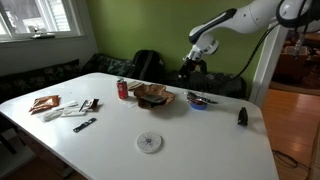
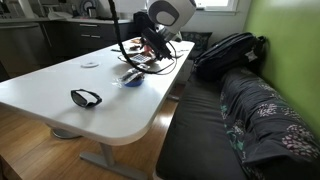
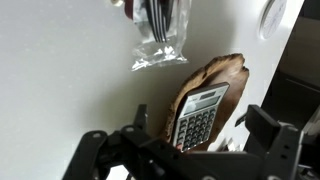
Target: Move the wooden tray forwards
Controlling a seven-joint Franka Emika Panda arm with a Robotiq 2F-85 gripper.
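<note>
**Desk:** Where is the wooden tray?

**Operator:** On my wrist camera the wooden tray (image 3: pixel 222 70) lies on the white table (image 3: pixel 60 80), showing in the gap ahead of the gripper (image 3: pixel 178 150). Its wavy rim runs at a slant across the frame, and a calculator (image 3: pixel 200 115) rests inside it, keys up.

**Desk:** And the jaws?

**Operator:** Spread wide. I see one finger (image 3: pixel 88 152) at the lower left and its partner at the lower right, with nothing pinched between them. In both exterior views the gripper hangs in the air above the table, near the tray and clear of it.

**Desk:** What sits around the tray?

**Operator:** In an exterior view a red soda can (image 1: pixel 123 89) stands just beside the tray. A small blue bowl (image 1: pixel 197 100) sits near it on the opposite side, so the tray lies between the two. A flat white coaster (image 1: pixel 149 142) lies well apart, toward the camera. On my wrist camera a clear plastic bag (image 3: pixel 160 40) with dark items inside lies beyond the tray, not touching it.

**Desk:** Further out?

**Operator:** Sunglasses (image 2: pixel 86 97) lie alone near one end of the table. Packets (image 1: pixel 45 103) and small items I cannot identify are scattered at the other end. A black backpack (image 2: pixel 225 50) rests on the dark sofa (image 2: pixel 200 130) beside the table, under a green wall (image 1: pixel 130 30).
</note>
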